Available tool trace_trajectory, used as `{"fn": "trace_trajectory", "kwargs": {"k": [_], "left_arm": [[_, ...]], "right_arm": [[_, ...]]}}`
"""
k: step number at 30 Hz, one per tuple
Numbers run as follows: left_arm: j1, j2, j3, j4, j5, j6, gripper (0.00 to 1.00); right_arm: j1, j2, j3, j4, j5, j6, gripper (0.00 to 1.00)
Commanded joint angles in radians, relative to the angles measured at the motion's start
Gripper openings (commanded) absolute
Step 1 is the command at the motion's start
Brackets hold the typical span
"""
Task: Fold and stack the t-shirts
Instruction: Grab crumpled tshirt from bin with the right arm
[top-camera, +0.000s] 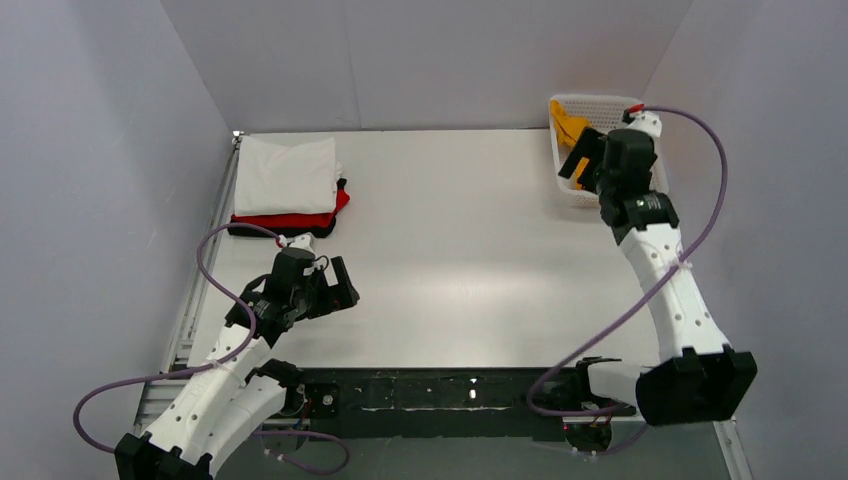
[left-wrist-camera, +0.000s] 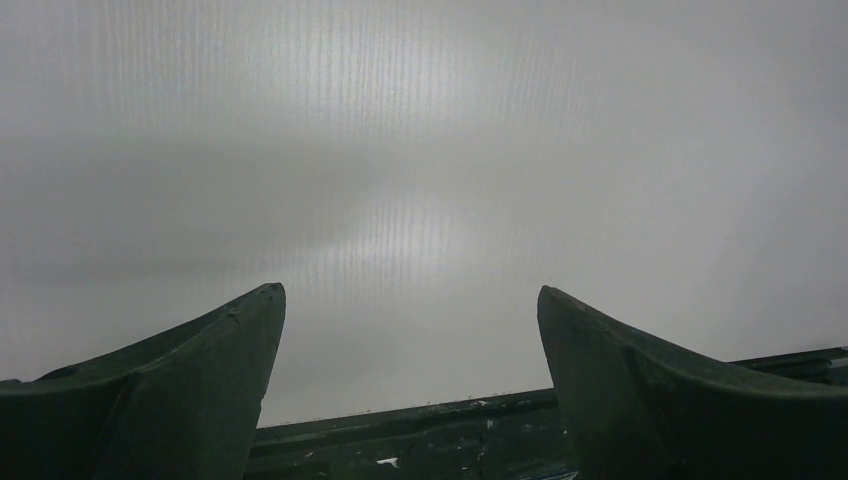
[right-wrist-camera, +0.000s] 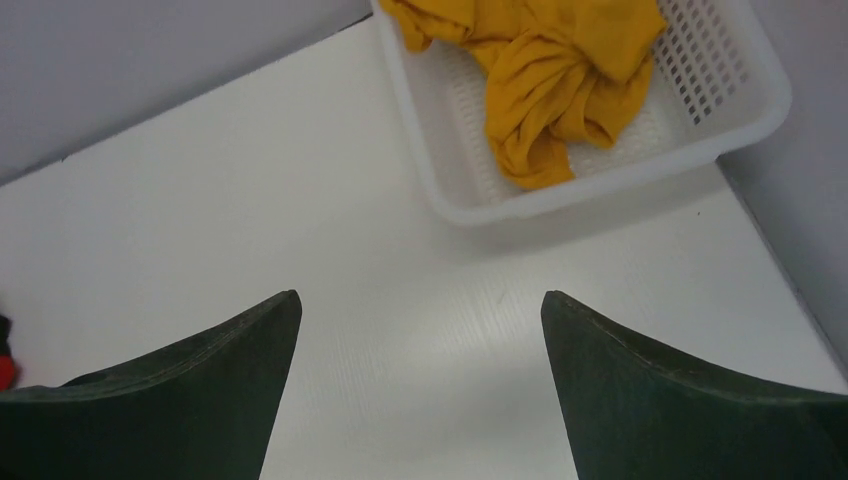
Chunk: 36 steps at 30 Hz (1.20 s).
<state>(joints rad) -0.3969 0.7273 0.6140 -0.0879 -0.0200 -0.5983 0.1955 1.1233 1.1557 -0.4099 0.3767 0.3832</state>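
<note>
Right gripper (right-wrist-camera: 420, 300) and left gripper (left-wrist-camera: 410, 295) spread wide; mustard t-shirt (right-wrist-camera: 540, 70) crumpled in basket (right-wrist-camera: 405, 90), folded t-shirts (top-camera: 288, 180) well apart.

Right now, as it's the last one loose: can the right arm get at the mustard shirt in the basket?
Probably yes: the open right gripper hangs close by the basket, and the mustard shirt lies uncovered inside.
</note>
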Motion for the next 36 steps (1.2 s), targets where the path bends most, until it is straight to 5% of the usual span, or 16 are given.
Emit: {"fn": "trace_trajectory", "kwargs": {"k": [1, 11, 18, 20, 22, 25, 26, 31, 36], "left_arm": [[-0.004, 0.022, 0.019, -0.056, -0.012, 0.011, 0.98], [-0.005, 0.027, 0.036, -0.086, -0.04, 0.019, 0.98], [-0.005, 0.038, 0.043, -0.092, -0.057, 0.022, 0.98], [-0.004, 0.04, 0.044, -0.092, -0.053, 0.022, 0.98], [-0.005, 0.039, 0.043, -0.089, -0.049, 0.022, 0.98], [-0.005, 0.039, 0.044, -0.088, -0.047, 0.021, 0.98], [-0.005, 0.038, 0.046, -0.092, -0.047, 0.02, 0.98], [-0.006, 0.022, 0.046, -0.091, -0.047, 0.017, 0.98], [-0.006, 0.015, 0.042, -0.093, -0.037, 0.003, 0.98]], "right_arm": [[-0.204, 0.256, 0.248, -0.024, -0.221, -0.027, 0.97], [-0.352, 1.021, 1.02, -0.379, -0.303, -0.053, 0.92], [-0.358, 1.231, 1.016, -0.355, -0.437, 0.013, 0.87], [-0.358, 1.262, 1.01, -0.331, -0.452, 0.019, 0.78], [-0.358, 1.276, 1.026, -0.306, -0.487, 0.006, 0.58], [-0.358, 1.268, 1.094, -0.298, -0.499, -0.001, 0.06], [-0.358, 1.251, 1.123, -0.301, -0.501, -0.005, 0.01], [-0.354, 1.041, 1.15, -0.248, -0.559, -0.009, 0.01], [-0.301, 0.698, 0.963, -0.114, -0.619, -0.038, 0.01]]}}
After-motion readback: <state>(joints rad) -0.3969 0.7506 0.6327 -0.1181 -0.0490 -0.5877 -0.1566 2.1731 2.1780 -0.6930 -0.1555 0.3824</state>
